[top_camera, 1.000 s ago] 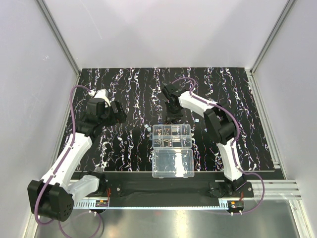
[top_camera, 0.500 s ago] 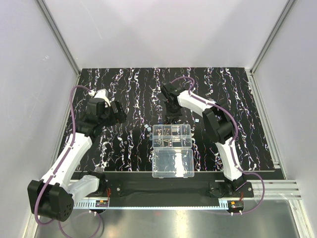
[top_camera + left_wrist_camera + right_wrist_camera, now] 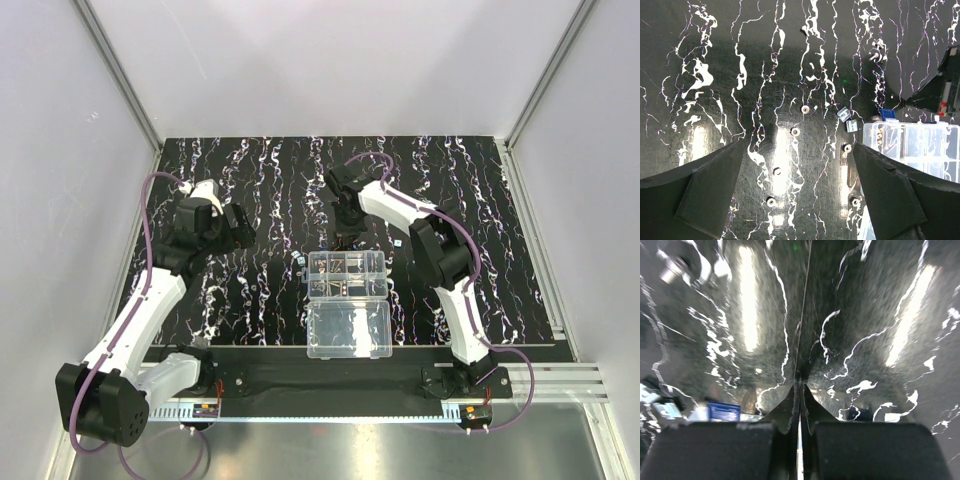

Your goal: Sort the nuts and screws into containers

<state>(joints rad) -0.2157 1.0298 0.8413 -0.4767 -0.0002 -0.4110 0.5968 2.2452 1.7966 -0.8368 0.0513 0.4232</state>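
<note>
Several tiny silvery nuts [image 3: 795,131] lie scattered on the black marbled mat, and one screw [image 3: 875,55] lies farther off. My left gripper [image 3: 799,145] hangs wide open above these nuts, holding nothing; it is left of the box [image 3: 240,228]. The clear organizer box with its small containers [image 3: 347,275] sits mid-mat, its edge [image 3: 910,145] at the right. My right gripper [image 3: 345,236] points down at the mat just behind the box. Its fingers [image 3: 800,385] are pressed together at the mat surface, and I cannot make out any piece between them.
The box's plain clear lid [image 3: 349,330] lies open toward the near edge. Two small pale square bits [image 3: 843,114] rest by the box's corner next to a blue one [image 3: 886,114]. White walls enclose the mat on three sides.
The right gripper's fingers have closed fully at the mat behind the box. The left arm and the box have not moved.
</note>
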